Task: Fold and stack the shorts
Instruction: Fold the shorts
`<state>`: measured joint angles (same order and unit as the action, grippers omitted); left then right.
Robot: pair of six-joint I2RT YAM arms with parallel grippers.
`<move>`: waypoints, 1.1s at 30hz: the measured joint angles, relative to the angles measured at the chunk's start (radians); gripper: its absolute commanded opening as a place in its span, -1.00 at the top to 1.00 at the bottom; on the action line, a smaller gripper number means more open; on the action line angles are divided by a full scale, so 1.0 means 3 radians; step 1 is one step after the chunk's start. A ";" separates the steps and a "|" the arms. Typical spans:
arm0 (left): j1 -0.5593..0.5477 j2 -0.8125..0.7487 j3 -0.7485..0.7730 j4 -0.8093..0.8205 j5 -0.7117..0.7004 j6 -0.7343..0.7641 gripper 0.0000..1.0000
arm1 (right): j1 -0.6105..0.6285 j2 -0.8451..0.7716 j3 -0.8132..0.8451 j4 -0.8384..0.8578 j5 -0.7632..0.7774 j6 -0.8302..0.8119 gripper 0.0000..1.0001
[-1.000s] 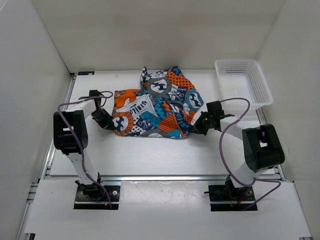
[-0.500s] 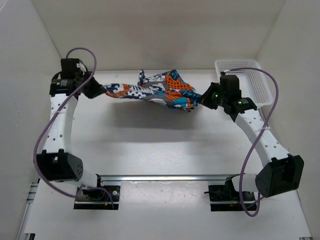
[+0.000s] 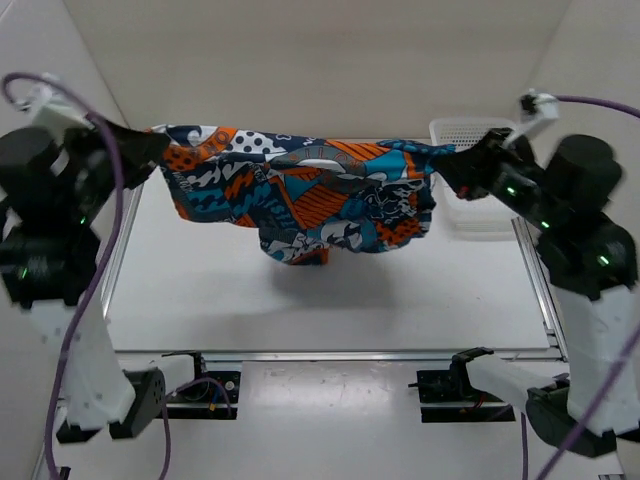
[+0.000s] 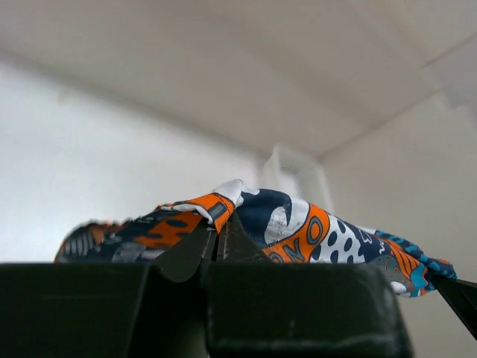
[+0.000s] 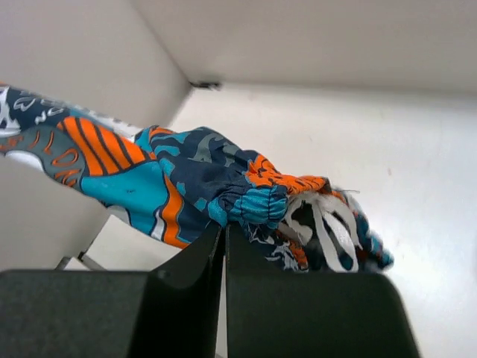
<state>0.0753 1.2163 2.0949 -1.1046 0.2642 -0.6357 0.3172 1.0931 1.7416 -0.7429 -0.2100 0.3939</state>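
The shorts (image 3: pixel 300 195), in orange, turquoise, navy and white patchwork print, hang stretched in the air between my two grippers, high above the table. My left gripper (image 3: pixel 150 140) is shut on their left end; in the left wrist view its jaws (image 4: pixel 218 235) pinch an orange and white hem of the shorts (image 4: pixel 298 224). My right gripper (image 3: pixel 450 165) is shut on their right end; in the right wrist view (image 5: pixel 223 235) it pinches the gathered turquoise waistband (image 5: pixel 253 205) with white drawstrings beside it. The middle of the shorts sags down towards the table.
A white plastic basket (image 3: pixel 470 215) stands at the back right of the table, partly hidden behind the right arm. White walls enclose the table (image 3: pixel 200 290) on the left, back and right. A metal rail (image 3: pixel 330 355) runs along the near edge.
Both arms have risen high and moved apart, lifting the shorts off the table and stretching them out wide. One second ago the shorts lay crumpled on the table.
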 measured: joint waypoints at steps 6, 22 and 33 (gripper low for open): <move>0.0003 -0.0492 0.0916 0.0024 -0.0047 0.0000 0.79 | 0.0001 -0.0409 0.0717 -0.0310 -0.0530 -0.0267 0.99; -0.0074 -0.0561 0.0506 -0.0079 -0.0148 0.0038 0.79 | 0.0005 -0.0399 0.0392 -0.0816 -0.0617 -0.0168 0.99; -0.0078 0.1546 -0.0595 0.0403 -0.0282 0.0146 0.79 | -0.0066 0.1972 -0.0186 -0.0072 -0.0130 -0.0118 0.99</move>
<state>0.0521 1.6802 1.9163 -0.9836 0.1795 -0.5919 0.2974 1.6848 1.6859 -0.7647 -0.2489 0.3584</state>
